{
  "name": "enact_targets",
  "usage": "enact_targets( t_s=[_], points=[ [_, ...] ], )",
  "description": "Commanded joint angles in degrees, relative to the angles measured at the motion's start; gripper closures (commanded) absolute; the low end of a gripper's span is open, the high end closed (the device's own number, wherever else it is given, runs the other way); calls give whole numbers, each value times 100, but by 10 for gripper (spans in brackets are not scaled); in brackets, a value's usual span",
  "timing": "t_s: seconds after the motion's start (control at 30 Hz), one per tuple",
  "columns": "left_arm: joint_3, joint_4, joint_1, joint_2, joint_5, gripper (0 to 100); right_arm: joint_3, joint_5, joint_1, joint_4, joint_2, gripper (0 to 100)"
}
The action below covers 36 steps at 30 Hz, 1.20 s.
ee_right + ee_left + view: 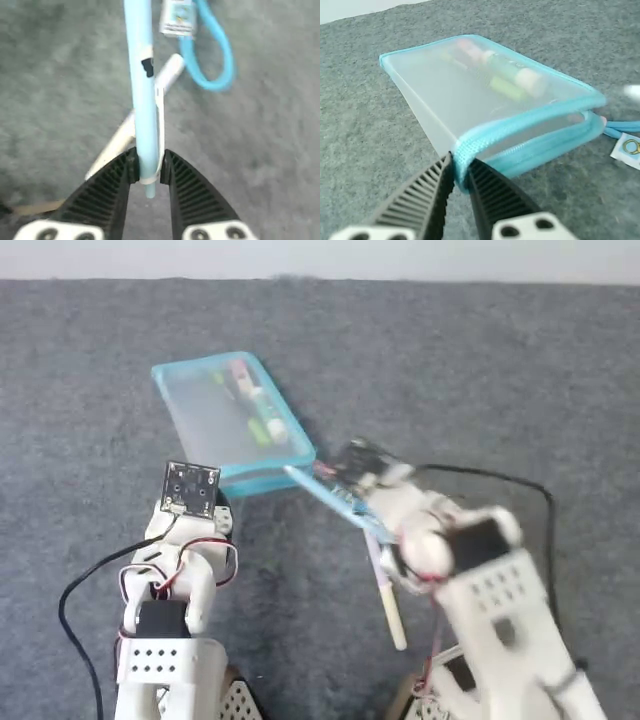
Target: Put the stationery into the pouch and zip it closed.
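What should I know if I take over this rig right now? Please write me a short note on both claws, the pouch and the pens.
Left claw: shut on the pouch at a corner of its zip.
Right claw: shut on the blue pen, whose far end is close to the pouch.
Done: some coloured pieces lie inside the pouch.
Left: insert the blue pen, then the white pen lying on the grey mat, then close the zip, which looks open.
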Motion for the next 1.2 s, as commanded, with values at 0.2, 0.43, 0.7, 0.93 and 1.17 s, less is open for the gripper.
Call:
enact_targets(
  t_s=[0.2,0.43,0.7,0.93,1.17],
  points=[
    [-251,-132,-18,-97,-9,987,-2075,-360,-295,-40,3152,991],
    [-251,-132,26,-97,-9,987,-2804,-1011,-330,-541,3802,991],
    [-251,-158,35,-97,0,987,-3921,-1565,-778,-971,4435,991],
    [-251,-158,35,-97,-9,987,-4360,-1495,-1437,-2220,5191,985],
    [-198,-158,35,-97,-26,987,-4343,-1292,-1481,-2712,5604,705]
  ],
)
